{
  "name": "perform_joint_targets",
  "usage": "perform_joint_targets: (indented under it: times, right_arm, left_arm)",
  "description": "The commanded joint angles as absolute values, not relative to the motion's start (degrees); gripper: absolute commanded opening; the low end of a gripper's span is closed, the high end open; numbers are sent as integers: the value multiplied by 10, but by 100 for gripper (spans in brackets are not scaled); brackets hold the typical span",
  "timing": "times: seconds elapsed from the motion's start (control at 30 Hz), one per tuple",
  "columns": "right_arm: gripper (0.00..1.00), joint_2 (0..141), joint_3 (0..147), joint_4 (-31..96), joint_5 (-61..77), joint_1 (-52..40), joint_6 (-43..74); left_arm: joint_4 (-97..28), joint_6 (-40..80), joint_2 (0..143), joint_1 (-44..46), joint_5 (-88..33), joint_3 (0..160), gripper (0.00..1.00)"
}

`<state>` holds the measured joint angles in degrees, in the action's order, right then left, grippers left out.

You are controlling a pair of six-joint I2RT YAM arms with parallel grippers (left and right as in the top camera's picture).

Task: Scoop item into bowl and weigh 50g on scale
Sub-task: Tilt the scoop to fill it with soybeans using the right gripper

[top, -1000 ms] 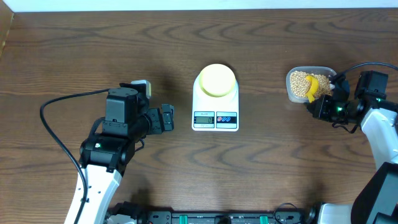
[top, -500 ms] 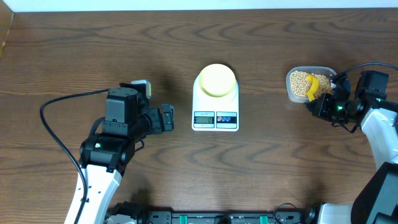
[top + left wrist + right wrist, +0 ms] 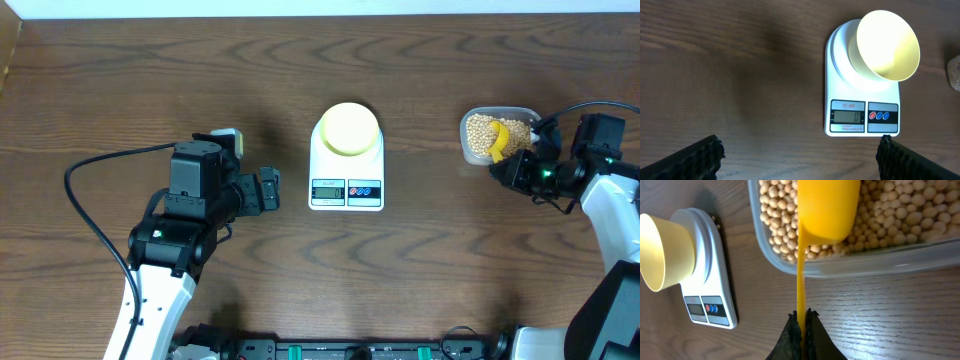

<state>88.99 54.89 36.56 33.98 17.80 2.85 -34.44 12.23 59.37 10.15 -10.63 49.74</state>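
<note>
Surface: dark wood-grain table (image 3: pixel 120 80).
Right pincer (image 3: pixel 803 325): mine, clamped on yellow long-handled scoop (image 3: pixel 827 205), head on tan round beans (image 3: pixel 890 220), clear plastic tub (image 3: pixel 865 265).
Left pincer (image 3: pixel 800 150): spread wide, empty.
Now: I'd dig under, lift level toward pale-yellow bowl (image 3: pixel 887 45) on white digital scale (image 3: pixel 862 100).

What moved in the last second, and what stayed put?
The right hand, shut on the yellow scoop by its handle, slid a tiny bit toward the scale, pulling the scoop across the beans in the clear tub. Nothing was grabbed or let go. The left hand stayed open beside the scale, and the bowl still sits empty on it.
</note>
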Motion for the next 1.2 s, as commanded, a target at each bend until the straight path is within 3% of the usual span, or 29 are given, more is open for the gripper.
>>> perform_joint_targets:
  times: [0.0, 1.17]
  right_arm:
    - [1, 893, 543, 363, 355, 186, 32]
    - [1, 893, 542, 354, 385, 186, 88]
  left_arm:
    - [-344, 128, 595, 98, -109, 498, 100]
    - [-344, 128, 595, 98, -110, 498, 100]
